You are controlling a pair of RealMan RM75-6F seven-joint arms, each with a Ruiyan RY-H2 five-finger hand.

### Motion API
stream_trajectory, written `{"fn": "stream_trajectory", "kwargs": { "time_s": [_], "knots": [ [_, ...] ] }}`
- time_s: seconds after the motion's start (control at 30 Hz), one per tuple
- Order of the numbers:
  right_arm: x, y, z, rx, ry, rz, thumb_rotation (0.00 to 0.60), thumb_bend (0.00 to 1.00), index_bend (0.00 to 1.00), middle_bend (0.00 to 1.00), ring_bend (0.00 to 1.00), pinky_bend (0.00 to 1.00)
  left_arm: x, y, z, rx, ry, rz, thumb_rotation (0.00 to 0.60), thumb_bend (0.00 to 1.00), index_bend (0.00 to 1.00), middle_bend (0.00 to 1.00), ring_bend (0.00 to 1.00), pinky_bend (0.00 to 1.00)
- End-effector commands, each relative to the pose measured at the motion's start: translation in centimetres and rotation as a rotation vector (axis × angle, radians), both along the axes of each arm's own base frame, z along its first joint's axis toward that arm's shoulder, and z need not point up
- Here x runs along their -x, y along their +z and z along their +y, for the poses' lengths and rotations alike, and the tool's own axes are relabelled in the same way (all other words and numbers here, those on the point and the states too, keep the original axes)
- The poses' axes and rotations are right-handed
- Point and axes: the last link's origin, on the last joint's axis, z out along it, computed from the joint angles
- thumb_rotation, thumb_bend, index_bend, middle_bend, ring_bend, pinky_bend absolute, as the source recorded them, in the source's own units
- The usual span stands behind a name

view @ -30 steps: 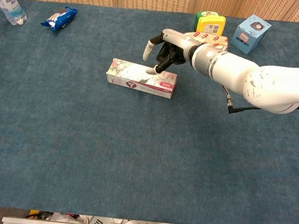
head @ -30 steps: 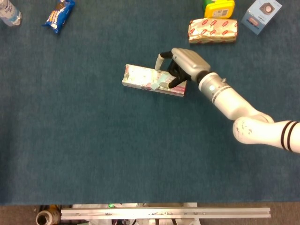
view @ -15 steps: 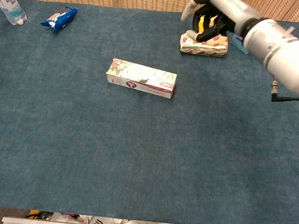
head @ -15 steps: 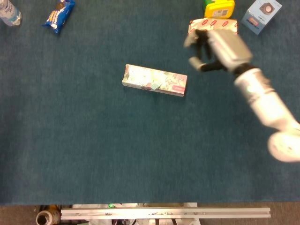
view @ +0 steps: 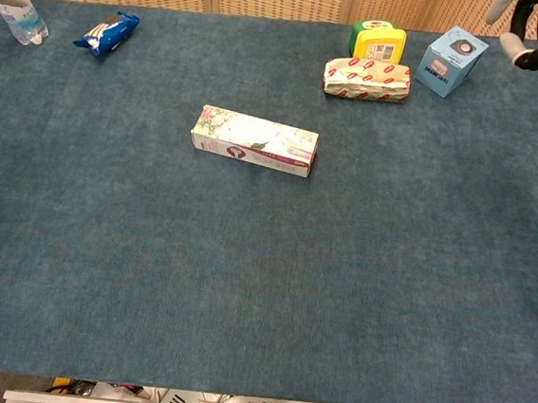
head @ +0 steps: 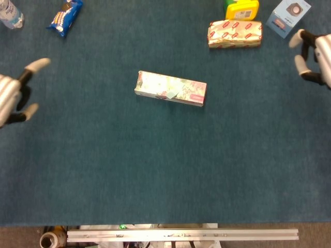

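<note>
Lying flat mid-table on the napped blue cloth point(head: 155, 170): a long floral carton point(head: 170, 88), cardboard, rectangular, slightly askew, touched by nothing. Well off to its left, at the frame's edge, the left hand point(head: 13, 93), pale ribbed shell, light fingertips spread apart, holding nothing. Far on the opposite edge, the right hand point(head: 312, 58), fingers point(view: 509, 43) loosely curved and parted, likewise empty, just beside a small light-blue box point(head: 288, 17). Further back: a crinkly red-and-cream wrapped block point(head: 235, 33), touching or nearly touching a yellow-lidded green tub point(head: 241, 9). At the far left: a glossy blue snack packet point(head: 65, 16) and a clear plastic bottle point(head: 10, 14)
</note>
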Motion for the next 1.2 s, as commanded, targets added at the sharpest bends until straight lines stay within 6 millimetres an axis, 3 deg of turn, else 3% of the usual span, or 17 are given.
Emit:
{"fn": "stream_trajectory", "kwargs": {
  "time_s": [0.03, 0.17, 0.37, 0.6, 1.2],
  "knots": [
    [0.1, 0.4, 0.1, 0.012, -0.005, -0.004, 0.6, 0.41, 0.44, 0.64, 0.65, 0.85, -2.2, -1.1, 2.0, 0.085, -0.062, -0.003, 0.6, 0.39, 0.1, 0.93, 1.0, 1.0],
    [0.1, 0.8, -0.1, 0.031, -0.007, 0.007, 0.6, 0.41, 0.44, 0.64, 0.66, 0.85, -4.2, -2.6, 3.5, 0.149, -0.111, 0.011, 0.6, 0.47, 0.1, 0.95, 1.0, 1.0],
    [0.1, 0.7, -0.3, 0.04, -0.014, 0.016, 0.6, 0.41, 0.44, 0.64, 0.66, 0.85, -7.0, -5.2, 5.3, 0.24, -0.142, 0.084, 0.6, 0.74, 0.11, 0.95, 1.0, 0.97],
    [0.1, 0.3, -0.4, 0.039, -0.02, 0.025, 0.6, 0.41, 0.44, 0.64, 0.68, 0.85, -10.0, -8.2, 6.6, 0.324, -0.154, 0.16, 0.6, 0.89, 0.11, 0.94, 1.0, 0.97],
    [1.3, -0.1, -0.9, 0.04, -0.074, 0.035, 0.6, 0.41, 0.44, 0.64, 0.71, 0.85, -16.3, -15.2, 9.3, 0.459, -0.174, 0.251, 0.6, 0.9, 0.09, 0.94, 1.0, 0.97]
  ]
}}
